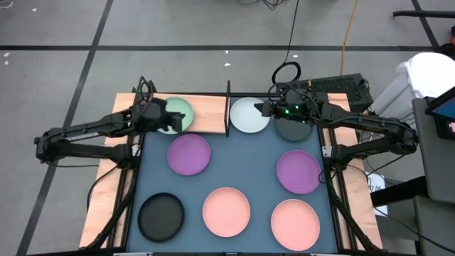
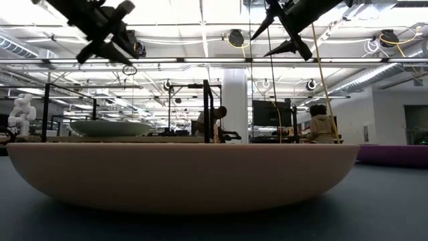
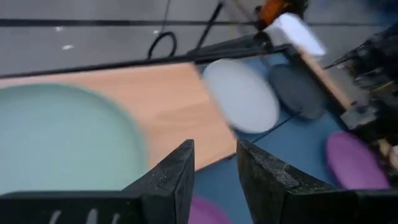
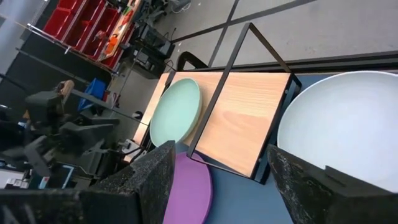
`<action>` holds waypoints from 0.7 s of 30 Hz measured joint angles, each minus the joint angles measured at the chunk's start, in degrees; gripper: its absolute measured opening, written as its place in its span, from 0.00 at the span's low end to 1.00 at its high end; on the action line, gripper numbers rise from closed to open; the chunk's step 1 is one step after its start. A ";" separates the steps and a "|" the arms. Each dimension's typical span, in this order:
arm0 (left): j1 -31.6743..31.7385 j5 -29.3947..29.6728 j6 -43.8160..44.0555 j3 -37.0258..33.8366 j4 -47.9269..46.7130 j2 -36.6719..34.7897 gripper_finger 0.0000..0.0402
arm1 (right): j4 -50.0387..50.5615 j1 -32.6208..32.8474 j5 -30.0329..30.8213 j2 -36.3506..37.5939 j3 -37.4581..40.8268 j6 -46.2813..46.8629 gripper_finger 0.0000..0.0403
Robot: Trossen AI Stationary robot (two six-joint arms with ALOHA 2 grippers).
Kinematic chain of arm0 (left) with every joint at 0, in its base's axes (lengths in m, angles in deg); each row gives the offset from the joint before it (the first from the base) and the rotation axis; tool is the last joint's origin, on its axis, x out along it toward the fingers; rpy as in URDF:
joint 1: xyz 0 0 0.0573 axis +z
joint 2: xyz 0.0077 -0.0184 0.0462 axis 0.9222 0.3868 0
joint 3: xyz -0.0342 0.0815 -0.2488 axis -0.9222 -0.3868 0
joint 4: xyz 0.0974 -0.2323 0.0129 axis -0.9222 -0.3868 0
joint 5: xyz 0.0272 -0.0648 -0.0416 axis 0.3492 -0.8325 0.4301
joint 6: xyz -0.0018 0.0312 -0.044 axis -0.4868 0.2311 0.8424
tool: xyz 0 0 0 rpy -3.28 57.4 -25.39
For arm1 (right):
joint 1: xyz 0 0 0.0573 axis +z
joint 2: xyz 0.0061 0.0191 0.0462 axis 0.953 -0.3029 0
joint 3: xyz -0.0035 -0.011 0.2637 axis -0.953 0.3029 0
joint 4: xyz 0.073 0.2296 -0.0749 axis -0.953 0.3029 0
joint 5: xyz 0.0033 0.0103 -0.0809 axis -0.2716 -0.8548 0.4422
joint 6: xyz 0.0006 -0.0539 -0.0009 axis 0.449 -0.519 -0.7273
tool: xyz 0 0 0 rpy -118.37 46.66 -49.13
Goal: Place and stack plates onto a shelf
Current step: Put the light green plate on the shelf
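The shelf (image 1: 206, 114) is a light-wood board with black posts at the table's far side. A pale green plate (image 1: 179, 111) rests flat on its left half. My left gripper (image 3: 214, 168) hovers open and empty over that plate's near edge. A whitish plate (image 1: 249, 114) lies on the mat just right of the shelf, with a black plate (image 1: 293, 129) beside it. My right gripper (image 4: 217, 186) hangs partly open and empty above those two. Two purple plates (image 1: 189, 153) (image 1: 298, 171), two salmon plates (image 1: 226, 210) (image 1: 295, 224) and another black plate (image 1: 161, 216) lie on the mat.
The blue-grey mat (image 1: 249, 163) covers most of the table. A black upright post (image 1: 227, 107) stands at the shelf's right end, between the green and whitish plates. The shelf's right half (image 4: 249, 118) is bare wood. Cables and a dark box (image 1: 334, 85) lie behind the right arm.
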 joint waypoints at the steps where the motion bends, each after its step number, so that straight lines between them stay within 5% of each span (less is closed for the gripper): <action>1: 0.10 -0.55 0.28 0.00 0.94 0.79 0.31 | 0.00 0.01 -0.06 0.00 0.00 -0.04 0.59; 8: -0.15 -6.81 0.88 0.00 1.94 7.82 0.31 | -0.01 0.00 -0.16 0.00 0.00 0.13 0.59; 21: -1.67 -8.68 2.87 0.00 -1.24 19.37 0.31 | -0.01 -0.01 -0.06 0.00 0.00 0.58 0.59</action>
